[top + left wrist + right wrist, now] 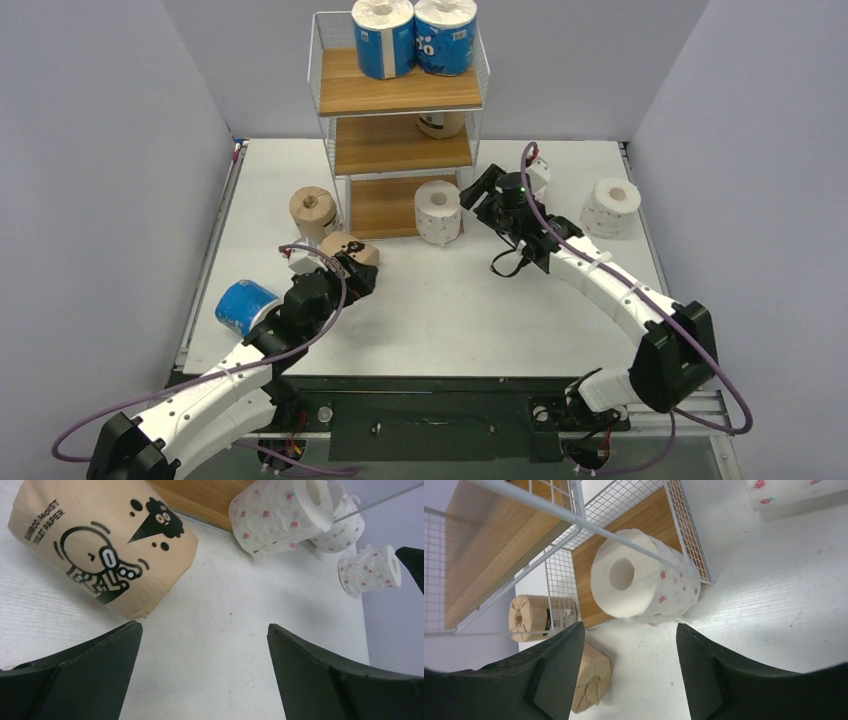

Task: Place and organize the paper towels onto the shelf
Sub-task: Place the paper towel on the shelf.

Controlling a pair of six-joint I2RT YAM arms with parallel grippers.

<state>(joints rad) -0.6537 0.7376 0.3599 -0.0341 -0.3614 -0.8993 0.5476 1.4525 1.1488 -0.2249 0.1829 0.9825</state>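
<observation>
On the white table point(440, 300), the three-tier rack of light wooden boards in a thin white wire frame point(400, 95) stands at the far edge. Two fat paper towel rolls in blue printed wrap point(383, 38) point(446, 36) sit side by side on its top board. A pale wrapped roll with dark print point(441, 124) rests at the right of the middle board. My right gripper point(629, 630) has its fingers apart and holds nothing. Just past its fingertips, a white roll dotted with small red flowers point(639, 582) stands at the front right corner of the lowest board, its hollow core facing my wrist camera. My left gripper point(204, 627) is spread wide and is also empty. It hovers over bare table just short of a tan-brown wrapped roll printed with a black cartoon figure point(107, 547), which lies on its side near the rack's front left corner. A second tan-brown roll point(312, 210) stands upright just beside the rack's left side. A third blue roll point(245, 305) lies on the table to the left of my left arm. Another flowered white roll point(610, 207) stands well to the right. One more point(347, 527) shows partly hidden behind the roll at the rack.
</observation>
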